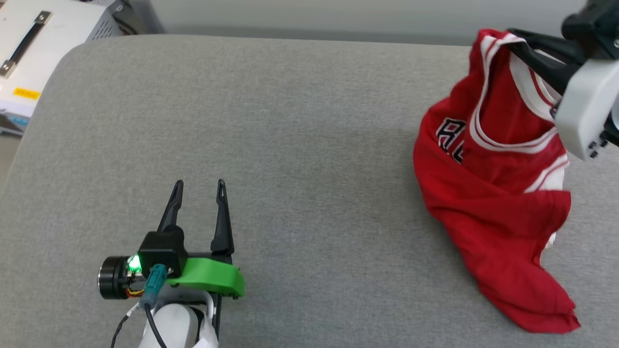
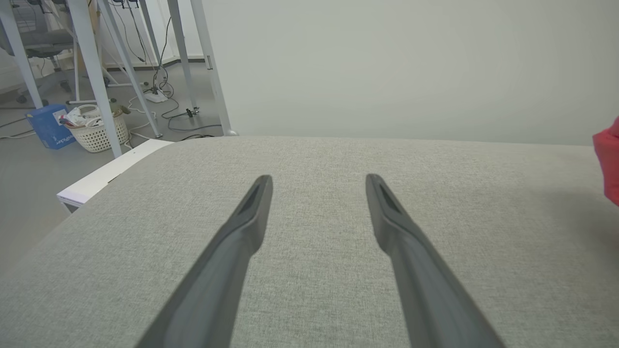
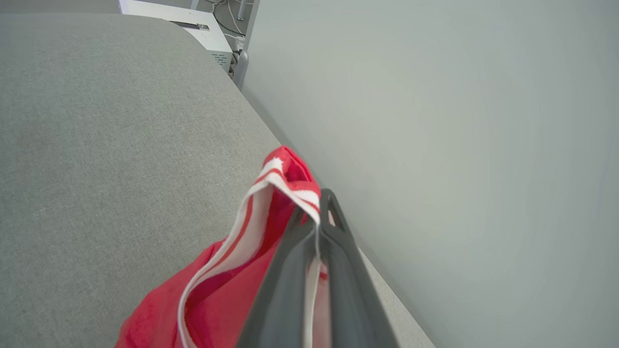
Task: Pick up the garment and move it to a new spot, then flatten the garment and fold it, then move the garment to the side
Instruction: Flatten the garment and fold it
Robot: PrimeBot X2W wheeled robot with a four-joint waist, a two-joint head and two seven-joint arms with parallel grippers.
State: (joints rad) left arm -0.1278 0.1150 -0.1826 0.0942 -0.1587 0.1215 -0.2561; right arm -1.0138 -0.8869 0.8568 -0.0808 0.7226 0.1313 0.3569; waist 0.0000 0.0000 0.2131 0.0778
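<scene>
The garment [image 1: 493, 193] is a red jersey with white-and-red striped trim and black lettering. It hangs crumpled at the right of the grey padded surface, its lower part trailing down on the fabric. My right gripper [image 1: 512, 41] is shut on the striped collar at the garment's top. In the right wrist view the trim [image 3: 271, 193] is pinched between the two dark fingers of my right gripper [image 3: 314, 212]. My left gripper [image 1: 199, 186] rests open and empty at the lower left, far from the garment. Its fingers [image 2: 251, 212] spread over bare fabric, with a red corner of the garment [image 2: 610, 164] at the right edge.
The grey padded table [image 1: 290, 145] has rounded corners; a plain wall runs close behind its far edge. A white box with a black handle [image 1: 29, 43] stands off the back left corner. Table legs, cables, a basket [image 2: 96, 128] and a blue box [image 2: 48, 126] stand on the floor beyond.
</scene>
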